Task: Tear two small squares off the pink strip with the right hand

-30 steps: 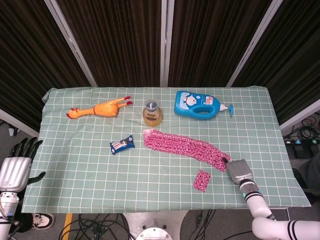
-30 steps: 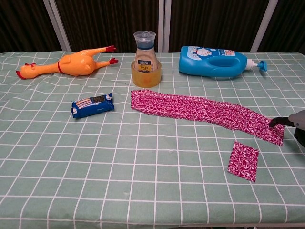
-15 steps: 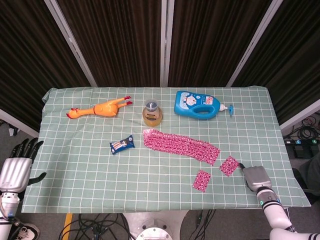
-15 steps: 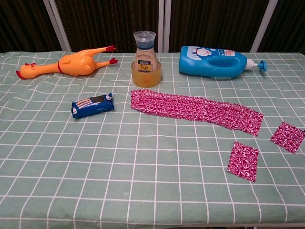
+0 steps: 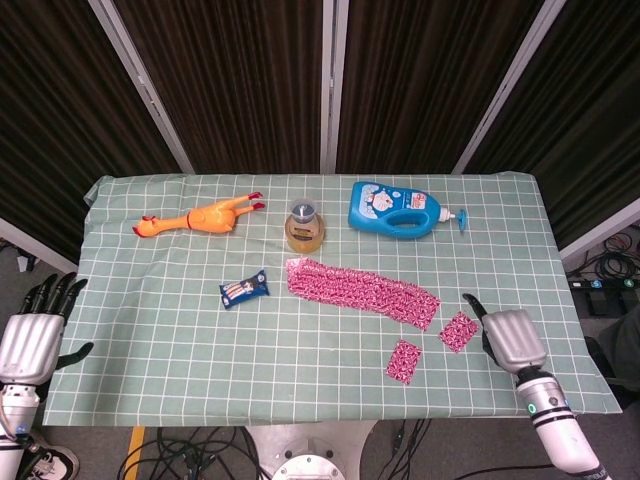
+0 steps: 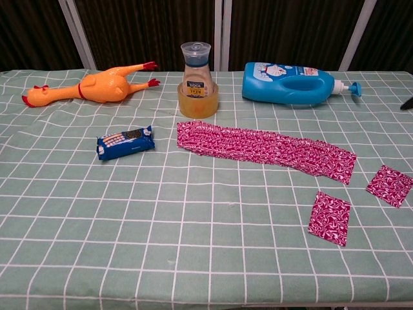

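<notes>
The pink patterned strip [image 5: 362, 292] [image 6: 264, 148] lies flat across the middle of the green checked table. Two small pink squares lie apart from its right end: one square [image 5: 404, 361] [image 6: 330, 217] near the front edge, the other square [image 5: 459, 331] [image 6: 390, 185] further right. My right hand [image 5: 511, 337] hovers just right of that second square, holding nothing, index finger stretched out; only a dark fingertip [image 6: 407, 103] of it shows at the chest view's right edge. My left hand [image 5: 32, 332] stays off the table's left edge, fingers apart and empty.
At the back stand a blue detergent bottle [image 5: 400, 209] lying on its side, a sauce bottle on a roll of amber tape [image 5: 305, 227] and an orange rubber chicken [image 5: 199, 216]. A small blue packet [image 5: 244, 289] lies left of the strip.
My right hand tore a second square off the strip's right end, let it go on the table, then rose. The left hand has barely moved.
</notes>
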Robot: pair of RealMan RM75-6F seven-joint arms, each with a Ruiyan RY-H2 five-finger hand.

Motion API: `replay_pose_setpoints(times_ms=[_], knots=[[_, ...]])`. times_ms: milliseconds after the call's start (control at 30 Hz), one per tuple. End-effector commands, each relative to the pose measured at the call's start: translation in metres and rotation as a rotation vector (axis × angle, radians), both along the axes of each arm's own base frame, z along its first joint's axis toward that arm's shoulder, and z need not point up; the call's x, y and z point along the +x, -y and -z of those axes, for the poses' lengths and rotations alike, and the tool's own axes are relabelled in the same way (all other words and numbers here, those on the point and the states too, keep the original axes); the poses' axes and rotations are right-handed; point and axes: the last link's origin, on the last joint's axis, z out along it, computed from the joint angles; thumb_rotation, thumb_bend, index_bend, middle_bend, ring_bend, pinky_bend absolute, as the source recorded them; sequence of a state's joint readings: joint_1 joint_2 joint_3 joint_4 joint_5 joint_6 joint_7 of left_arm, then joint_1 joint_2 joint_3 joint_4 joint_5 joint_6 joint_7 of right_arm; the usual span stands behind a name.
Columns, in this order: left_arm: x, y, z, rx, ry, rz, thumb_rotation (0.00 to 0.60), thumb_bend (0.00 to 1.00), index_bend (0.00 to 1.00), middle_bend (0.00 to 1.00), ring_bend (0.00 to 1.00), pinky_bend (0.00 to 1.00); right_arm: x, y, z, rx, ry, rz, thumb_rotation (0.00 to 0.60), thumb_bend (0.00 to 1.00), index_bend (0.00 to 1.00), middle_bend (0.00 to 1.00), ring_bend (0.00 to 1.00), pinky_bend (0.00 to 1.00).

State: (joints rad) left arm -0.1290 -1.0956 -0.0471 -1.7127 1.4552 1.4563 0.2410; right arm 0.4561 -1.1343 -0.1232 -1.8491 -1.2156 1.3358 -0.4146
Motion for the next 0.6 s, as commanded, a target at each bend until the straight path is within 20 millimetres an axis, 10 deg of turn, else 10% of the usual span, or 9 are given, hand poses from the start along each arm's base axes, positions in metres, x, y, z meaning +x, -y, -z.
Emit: replay_pose_setpoints(times_ms=[33, 133, 300, 367, 600], knots=[[0.002, 0.000, -0.001, 0.008, 0.003, 0.014, 0.600, 0.14, 0.10, 0.05, 0.01, 0.14, 0.011, -0.005, -0.044, -0.266, 0.130, -0.149, 0.600, 1.00, 0.17, 0.93, 0.82, 0.73], [0.006, -0.001, -0.003, 0.022, 0.011, 0.035, 0.600, 0.14, 0.10, 0.05, 0.01, 0.14, 0.008, -0.003, -0.062, -0.431, 0.152, -0.247, 0.600, 0.94, 0.22, 0.85, 0.75, 0.69], [0.012, -0.002, -0.006, 0.050, 0.026, 0.082, 0.600, 0.14, 0.10, 0.05, 0.01, 0.14, -0.020, -0.002, -0.073, -0.452, 0.004, -0.159, 0.600, 0.31, 0.07, 0.20, 0.09, 0.17], [0.015, -0.001, -0.008, 0.064, 0.029, 0.109, 0.600, 0.14, 0.10, 0.05, 0.01, 0.14, -0.026, -0.002, -0.075, -0.432, -0.010, -0.088, 0.600, 0.14, 0.00, 0.01, 0.00, 0.02], [0.021, 0.000, -0.016, 0.095, 0.035, 0.159, 0.600, 0.14, 0.10, 0.05, 0.01, 0.14, -0.041, -0.003, -0.076, -0.462, -0.016, -0.034, 0.600, 0.09, 0.00, 0.00, 0.00, 0.00]])
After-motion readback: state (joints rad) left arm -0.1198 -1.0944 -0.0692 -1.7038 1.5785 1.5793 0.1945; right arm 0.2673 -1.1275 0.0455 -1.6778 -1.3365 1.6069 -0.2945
